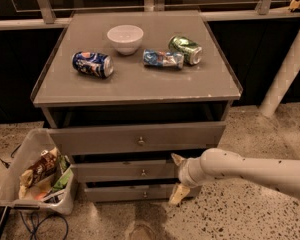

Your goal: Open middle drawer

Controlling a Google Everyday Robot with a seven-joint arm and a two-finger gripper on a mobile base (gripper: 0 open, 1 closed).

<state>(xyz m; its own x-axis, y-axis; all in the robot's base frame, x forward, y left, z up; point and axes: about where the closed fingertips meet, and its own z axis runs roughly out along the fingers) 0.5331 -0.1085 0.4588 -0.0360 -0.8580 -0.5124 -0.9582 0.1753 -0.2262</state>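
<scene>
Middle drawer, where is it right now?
Camera view, lower centre: the middle drawer sits between the top drawer and the bottom drawer, its knob left of the open gripper at its right end.

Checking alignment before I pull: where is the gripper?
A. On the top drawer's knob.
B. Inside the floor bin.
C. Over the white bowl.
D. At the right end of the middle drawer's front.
D: the gripper sits at the right end of the middle drawer, right of its knob, fingers apart.

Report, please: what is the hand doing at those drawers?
Hand open at right end of middle drawer. Its knob untouched. Top drawer juts out above.
</scene>
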